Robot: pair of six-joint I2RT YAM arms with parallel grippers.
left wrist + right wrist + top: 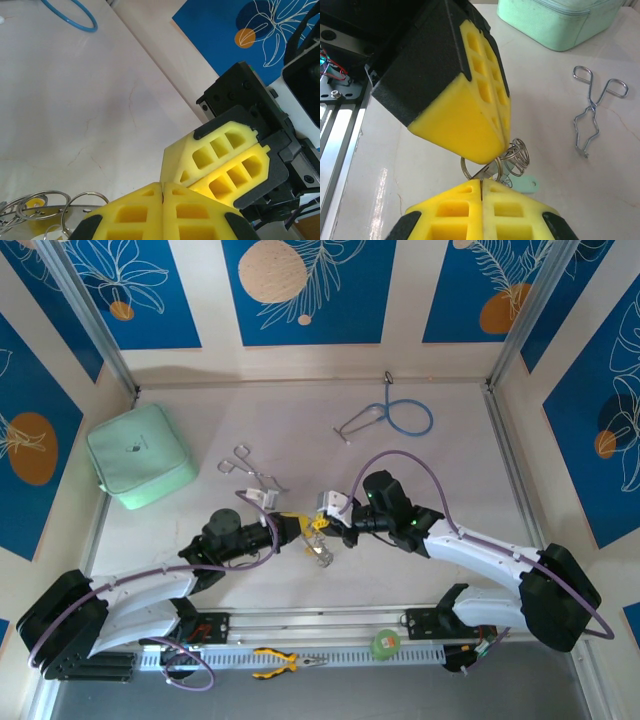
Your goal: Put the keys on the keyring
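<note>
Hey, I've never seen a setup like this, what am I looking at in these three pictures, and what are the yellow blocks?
These are two robot arms bolted at the near edge of a table. The overhead picture looks down on both; the other two come from a camera on each wrist.

The yellow blocks are the padded fingers. The left gripper and the right gripper meet tip to tip at the table's middle, both shut. Between them sits the keyring, a cluster of silver rings; the left gripper looks clamped on it. A teal key hangs there.

Also on the table: silver forceps, a blue-tubed stethoscope and a mint green pouch. Yellow-handled pliers lie on the front rail.
</note>
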